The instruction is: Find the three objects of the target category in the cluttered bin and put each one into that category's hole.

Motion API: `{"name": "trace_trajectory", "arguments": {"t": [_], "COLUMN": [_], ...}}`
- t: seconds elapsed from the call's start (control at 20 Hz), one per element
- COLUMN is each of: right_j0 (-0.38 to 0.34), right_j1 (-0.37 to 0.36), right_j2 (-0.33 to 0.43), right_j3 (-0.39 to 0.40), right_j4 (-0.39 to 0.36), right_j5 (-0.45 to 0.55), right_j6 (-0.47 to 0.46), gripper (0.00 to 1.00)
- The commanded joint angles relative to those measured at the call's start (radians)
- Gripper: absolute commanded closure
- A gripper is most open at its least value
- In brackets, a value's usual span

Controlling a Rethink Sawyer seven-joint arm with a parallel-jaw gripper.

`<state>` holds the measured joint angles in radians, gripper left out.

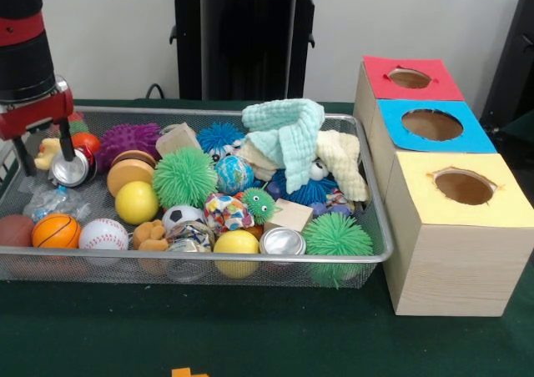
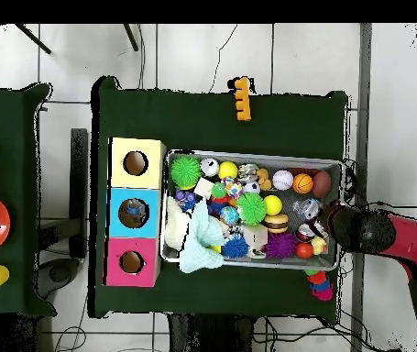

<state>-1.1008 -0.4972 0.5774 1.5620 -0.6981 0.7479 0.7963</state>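
The gripper [image 1: 43,153] is above and beside a silver can [image 1: 70,168] at the wire bin's [image 1: 367,195] end, fingers spread, not yet pinching. Next, by appearances: move over to the clear plastic bag beside the can and reach down to it.

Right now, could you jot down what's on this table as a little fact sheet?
bin: wire mesh basket heaped with toys
contents: spiky green ball, yellow ball, baseball, mint cloth
boxes: three beside the basket, red top, blue top, yellow top, one hole each
hand: at the basket's end, above and beside a silver can
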Motion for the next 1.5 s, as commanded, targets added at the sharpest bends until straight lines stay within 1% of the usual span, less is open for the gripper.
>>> {"name": "trace_trajectory", "arguments": {"t": [0.05, 0.25, 0.45, 0.6, 0.8, 1.15, 1.3, 1.5], "right_j0": [0.005, 0.010, 0.023, 0.035, 0.052, 0.077, 0.079, 0.083], "right_j1": [0.080, 0.090, 0.083, 0.117, 0.134, 0.133, 0.146, 0.142], "right_j2": [-0.055, -0.083, -0.109, -0.129, -0.145, -0.153, -0.161, -0.175], "right_j3": [0.033, 0.033, 0.040, 0.019, 0.007, 0.002, -0.006, -0.002], "right_j4": [-0.078, -0.086, -0.072, -0.061, -0.054, -0.047, -0.045, -0.039], "right_j5": [-0.124, -0.176, -0.195, -0.210, -0.233, -0.249, -0.254, -0.258], "right_j6": [0.048, 0.079, 0.092, 0.095, 0.103, 0.088, 0.094, 0.108], "gripper": [0.00, 0.00, 0.00, 0.00, 0.00, 0.00, 0.00, 0.00]}}
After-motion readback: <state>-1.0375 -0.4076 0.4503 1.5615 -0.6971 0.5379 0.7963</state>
